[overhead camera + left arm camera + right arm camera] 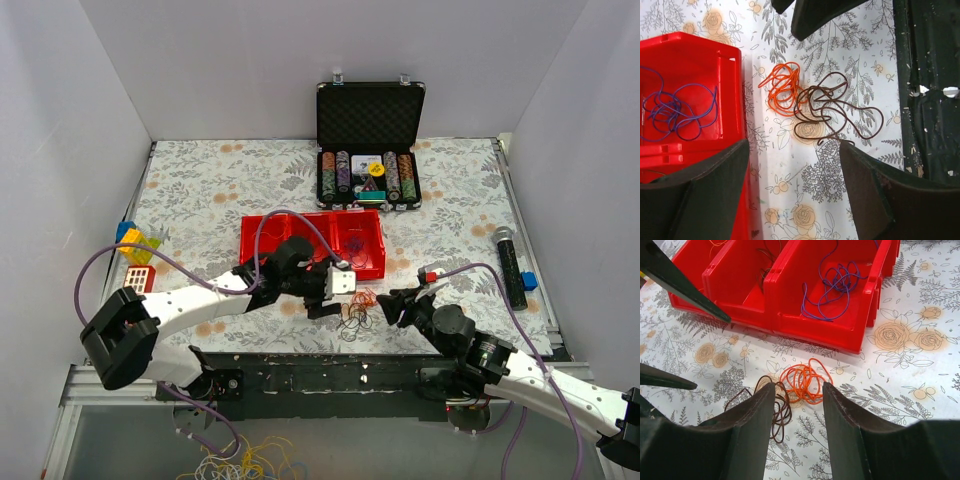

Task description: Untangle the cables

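Note:
An orange cable (366, 298) and a dark brown cable (352, 325) lie coiled side by side, touching, on the floral table just in front of the red bin (265, 228). The left wrist view shows the orange loops (782, 90) overlapping the brown ones (835, 112). A purple cable (677, 110) lies loose in one bin compartment, also in the right wrist view (837, 285). My left gripper (792, 145) is open and empty, just left of the cables. My right gripper (799, 387) is open and empty, just right of the orange coil (805, 380) and brown coil (777, 410).
An open black case of poker chips (368, 175) stands behind the bin. A black microphone (510, 265) lies at the right. Yellow and blue blocks (135, 245) sit at the left edge. A yellow-white wire bunch (240, 465) hangs below the table's front edge.

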Controlling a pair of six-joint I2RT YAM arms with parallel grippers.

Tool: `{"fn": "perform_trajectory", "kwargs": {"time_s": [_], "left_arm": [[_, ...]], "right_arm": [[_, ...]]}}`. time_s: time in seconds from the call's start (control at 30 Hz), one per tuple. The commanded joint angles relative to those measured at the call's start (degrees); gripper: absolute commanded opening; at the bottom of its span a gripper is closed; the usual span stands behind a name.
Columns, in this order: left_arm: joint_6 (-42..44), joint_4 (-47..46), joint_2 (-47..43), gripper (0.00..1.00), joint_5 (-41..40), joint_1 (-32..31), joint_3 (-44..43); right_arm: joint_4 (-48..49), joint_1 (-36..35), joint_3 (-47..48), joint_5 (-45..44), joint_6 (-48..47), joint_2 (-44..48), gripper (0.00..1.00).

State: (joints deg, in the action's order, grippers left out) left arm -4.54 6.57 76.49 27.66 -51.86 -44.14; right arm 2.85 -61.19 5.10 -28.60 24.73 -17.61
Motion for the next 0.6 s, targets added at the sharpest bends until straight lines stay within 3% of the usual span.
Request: {"fn": "perform_trajectory", "kwargs": {"time_s": [0.0, 0.1, 0.23, 0.57], "left_arm": [[-0.92, -6.22, 0.32, 0.71, -0.51, 0.26, -0.15], [-0.39, -2.72, 2.87, 0.71, 6.15, 0.26, -2.26], [3.21, 3.09, 5.60, 0.59, 14.25, 0.09, -3.41], [5.51, 8.46, 15.08, 0.45, 17.17, -1.84, -6.92]], "right_arm": [[2.33, 0.02, 1.84, -2.07, -0.99, -0.06, 0.51], [3.21, 0.02, 2.45, -2.51, -2.23, -1.99, 0.52], [4.09, 0.02, 2.90, -1.99, -3.28, -3.66, 0.52], [5.15, 0.02, 2.89, -1.55, -4.25, -2.78, 0.52]]}}
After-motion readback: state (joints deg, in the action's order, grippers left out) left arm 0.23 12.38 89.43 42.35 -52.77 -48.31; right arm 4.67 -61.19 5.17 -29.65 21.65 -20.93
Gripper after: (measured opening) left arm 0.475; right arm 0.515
